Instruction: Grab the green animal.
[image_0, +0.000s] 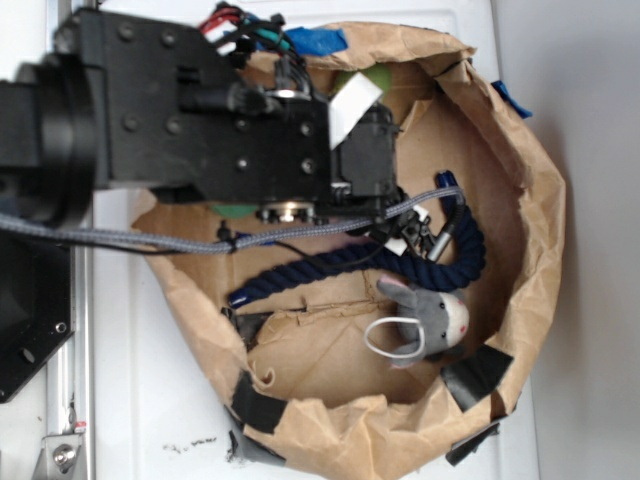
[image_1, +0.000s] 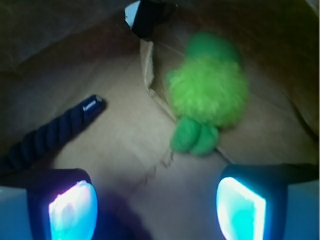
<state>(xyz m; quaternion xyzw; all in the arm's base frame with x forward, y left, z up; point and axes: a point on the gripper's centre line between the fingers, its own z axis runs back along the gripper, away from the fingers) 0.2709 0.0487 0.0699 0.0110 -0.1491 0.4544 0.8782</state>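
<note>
The brown paper bag (image_0: 520, 200) stands open at the top, and the gripper (image_1: 157, 207) reaches inside it with its jaws wide apart and nothing between them. A dark blue rope (image_1: 47, 132) ends ahead of the left jaw. The green animal (image_1: 210, 95) lies on the paper ahead of the gap, nearer the right jaw, feet toward the jaws, untouched. The grey plush animal (image_0: 430, 318) lies well apart.

no legible text, labels, brands or numbers in either view. exterior view: the black metal robot arm housing (image_0: 200, 110) and the crumpled brown paper bag (image_0: 500, 200) carry no readable markings. wrist view is too blurred to read anything.
</note>
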